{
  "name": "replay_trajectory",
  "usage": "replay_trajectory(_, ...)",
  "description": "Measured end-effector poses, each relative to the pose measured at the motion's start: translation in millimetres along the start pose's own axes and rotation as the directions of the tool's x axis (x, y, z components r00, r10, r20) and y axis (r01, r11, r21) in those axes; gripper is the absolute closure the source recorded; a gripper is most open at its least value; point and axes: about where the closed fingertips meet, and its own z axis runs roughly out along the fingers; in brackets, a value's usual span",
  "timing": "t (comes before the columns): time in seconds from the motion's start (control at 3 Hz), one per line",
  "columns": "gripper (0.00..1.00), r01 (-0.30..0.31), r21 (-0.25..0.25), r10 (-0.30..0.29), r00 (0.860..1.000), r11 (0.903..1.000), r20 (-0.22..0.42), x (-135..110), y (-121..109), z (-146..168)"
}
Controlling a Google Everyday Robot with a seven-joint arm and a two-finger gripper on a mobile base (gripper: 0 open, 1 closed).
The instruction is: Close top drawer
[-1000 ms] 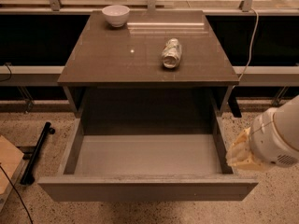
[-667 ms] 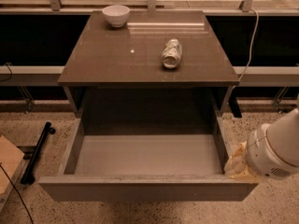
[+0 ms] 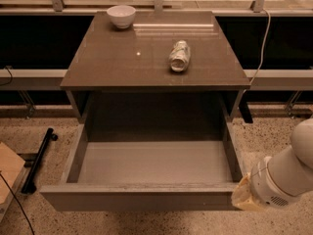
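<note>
The top drawer of the grey-brown cabinet is pulled far out toward me, showing its bare lighter grey inner floor. Its plain flat front runs across the bottom of the view. My arm comes in from the right, and the gripper is low at the right end of the drawer front, close against its corner. The white wrist hides most of it.
On the cabinet top stand a white bowl at the back left and a crushed can lying right of centre. A black bar and a wooden board lie on the speckled floor at left. A cable hangs at right.
My arm has moved down and a little left, bringing the gripper from beside the drawer's right wall to the right end of its front. The drawer has not visibly moved.
</note>
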Motion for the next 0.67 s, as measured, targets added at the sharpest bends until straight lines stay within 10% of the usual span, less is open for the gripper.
replay_trajectory(0.67, 1.0, -0.045, -0.028, 0.045, 0.999, 0.9986, 0.014, 21, -8, 44)
